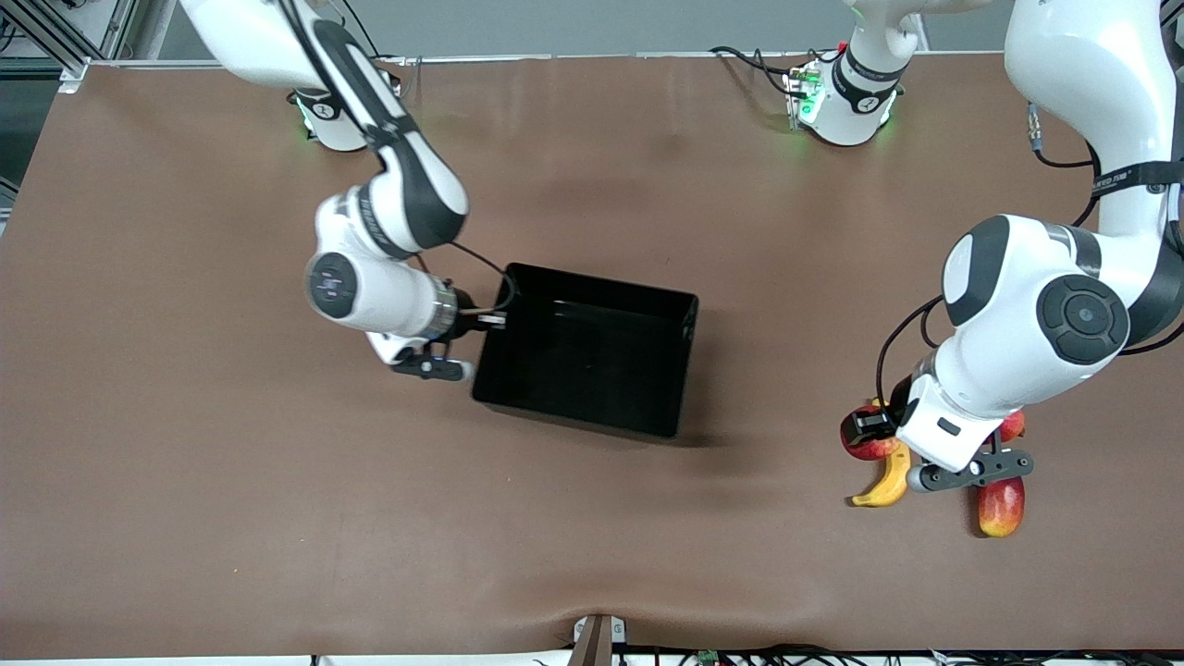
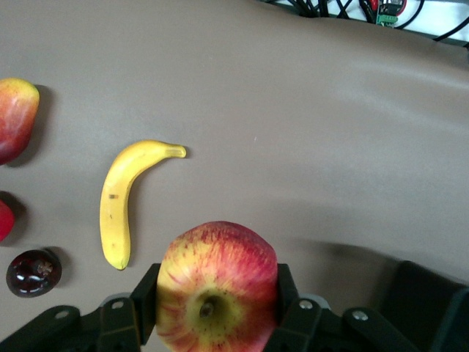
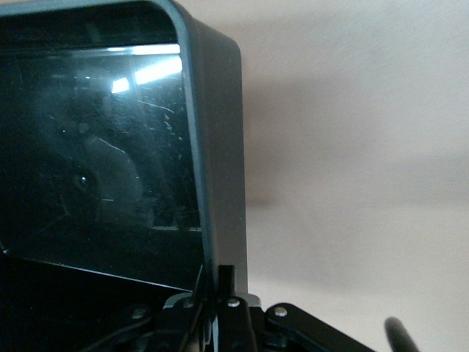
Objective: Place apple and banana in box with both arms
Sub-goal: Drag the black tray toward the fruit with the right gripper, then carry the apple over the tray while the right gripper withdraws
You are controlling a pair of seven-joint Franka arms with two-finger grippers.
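Note:
My left gripper [image 2: 217, 297] is shut on the apple [image 2: 220, 271], a red and yellow streaked fruit with its stem dimple facing the camera. In the front view the apple [image 1: 868, 446] and left gripper [image 1: 871, 437] are at the left arm's end of the table. The banana [image 1: 886, 481] lies on the table right beside them and shows whole in the left wrist view [image 2: 121, 202]. My right gripper [image 3: 220, 287] is shut on the end wall of the black box [image 3: 220, 147]. The box [image 1: 680, 370] is empty, with the right gripper [image 1: 488, 321] at its end toward the right arm.
A red-and-yellow mango-like fruit [image 1: 1001, 505] lies nearer the front camera than the left arm's hand. A plain red fruit [image 1: 1014, 425] peeks out beside the left arm. A dark plum [image 2: 33, 272] lies next to the banana. The table is brown.

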